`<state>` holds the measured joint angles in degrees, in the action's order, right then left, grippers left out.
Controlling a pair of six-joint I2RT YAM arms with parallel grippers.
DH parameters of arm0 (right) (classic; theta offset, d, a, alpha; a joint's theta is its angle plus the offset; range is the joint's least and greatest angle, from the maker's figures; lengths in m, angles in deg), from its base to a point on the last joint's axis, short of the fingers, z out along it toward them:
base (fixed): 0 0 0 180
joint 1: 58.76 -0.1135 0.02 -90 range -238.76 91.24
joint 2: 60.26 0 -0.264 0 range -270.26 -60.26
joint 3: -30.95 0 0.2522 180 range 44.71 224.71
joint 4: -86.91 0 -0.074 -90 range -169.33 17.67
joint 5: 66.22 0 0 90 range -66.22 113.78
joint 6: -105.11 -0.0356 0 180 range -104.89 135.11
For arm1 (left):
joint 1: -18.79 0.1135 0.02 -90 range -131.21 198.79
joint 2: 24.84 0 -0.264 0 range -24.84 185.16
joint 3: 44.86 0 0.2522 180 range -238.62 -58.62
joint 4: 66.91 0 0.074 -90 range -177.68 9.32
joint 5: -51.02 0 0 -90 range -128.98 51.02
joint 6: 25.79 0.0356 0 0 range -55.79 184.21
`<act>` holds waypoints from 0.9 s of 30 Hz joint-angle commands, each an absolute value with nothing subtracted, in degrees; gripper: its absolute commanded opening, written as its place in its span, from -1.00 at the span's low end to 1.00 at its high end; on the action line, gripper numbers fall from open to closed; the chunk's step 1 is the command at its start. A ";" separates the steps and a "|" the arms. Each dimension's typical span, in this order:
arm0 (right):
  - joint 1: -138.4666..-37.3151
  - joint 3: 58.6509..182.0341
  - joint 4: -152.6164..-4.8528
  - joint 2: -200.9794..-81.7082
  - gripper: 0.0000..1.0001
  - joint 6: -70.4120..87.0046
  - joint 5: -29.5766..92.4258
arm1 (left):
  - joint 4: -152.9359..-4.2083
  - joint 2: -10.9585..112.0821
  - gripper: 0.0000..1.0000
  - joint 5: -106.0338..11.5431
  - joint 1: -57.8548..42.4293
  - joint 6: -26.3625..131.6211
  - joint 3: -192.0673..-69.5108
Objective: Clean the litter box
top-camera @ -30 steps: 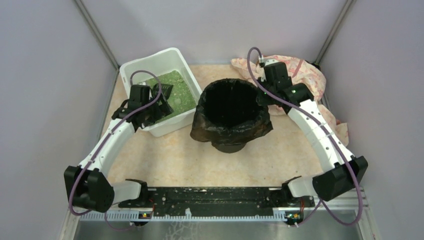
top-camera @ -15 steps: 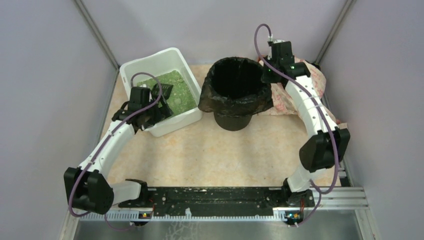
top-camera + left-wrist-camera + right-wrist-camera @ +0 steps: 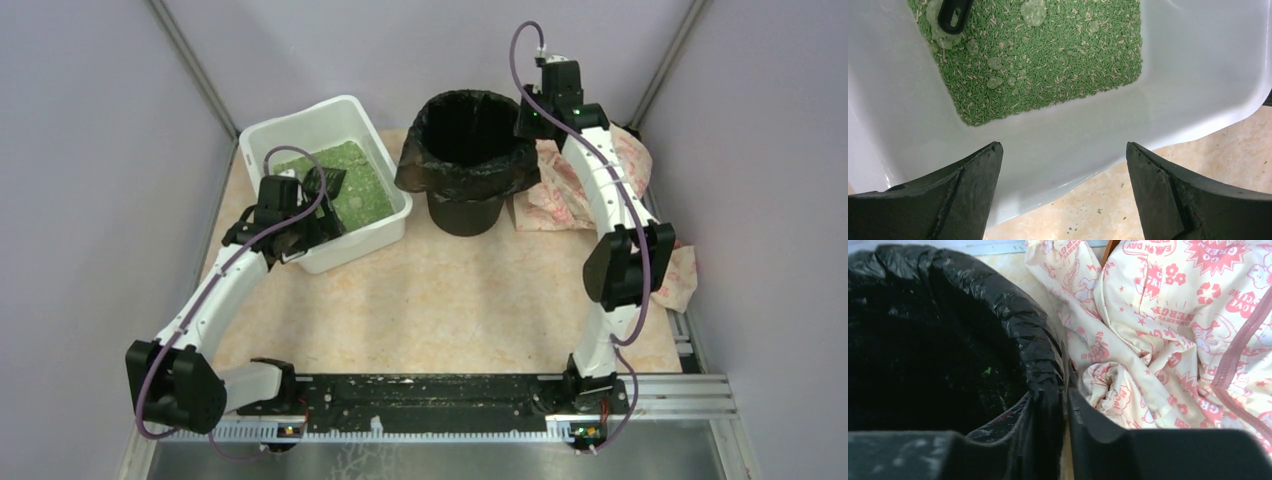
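The white litter box (image 3: 300,125) stands at the back left with green litter (image 3: 358,190) and a black scoop (image 3: 328,182) in it. My left gripper (image 3: 312,228) hovers open over its near rim. In the left wrist view the gripper (image 3: 1063,165) spans the box's white wall (image 3: 1198,65), with the litter (image 3: 1048,65) and the scoop's handle (image 3: 954,15) beyond. My right gripper (image 3: 528,118) is opening on the right rim of the black-bagged bin (image 3: 420,175). In the right wrist view the gripper (image 3: 1063,415) is letting go of the bag's rim (image 3: 1043,355).
A cream cloth bag with pink print (image 3: 570,195) lies crumpled to the right of the bin, and shows close up in the right wrist view (image 3: 1168,340). Grey walls enclose the table on three sides. The arms' base rail (image 3: 430,395) runs along the near edge.
My right arm has carried the bin from the middle of the table to the back, beside the litter box. The box's near right corner shifted slightly right. My left arm has barely moved.
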<state>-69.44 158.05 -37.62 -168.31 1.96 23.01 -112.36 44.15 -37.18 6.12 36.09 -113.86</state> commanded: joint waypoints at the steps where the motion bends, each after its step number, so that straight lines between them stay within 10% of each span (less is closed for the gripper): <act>1: -69.13 150.53 -50.88 -160.16 -0.05 1.29 27.72 | -109.48 41.10 0.98 -38.64 5.61 41.33 -114.02; 7: -69.18 155.34 -47.52 -155.62 0.68 1.47 31.39 | -101.55 35.55 0.98 -43.31 5.60 52.01 -112.76; 18: -69.13 150.74 -49.31 -141.77 0.72 1.27 34.50 | -99.59 41.17 0.97 -75.47 5.52 86.60 -116.72; 27: -69.13 140.03 -48.76 -131.27 0.74 3.02 36.80 | -109.10 55.64 0.97 -79.40 4.49 95.11 -123.40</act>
<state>-69.44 144.28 -47.30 -134.19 1.61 35.75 -104.73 51.71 -74.95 5.40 88.50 -121.49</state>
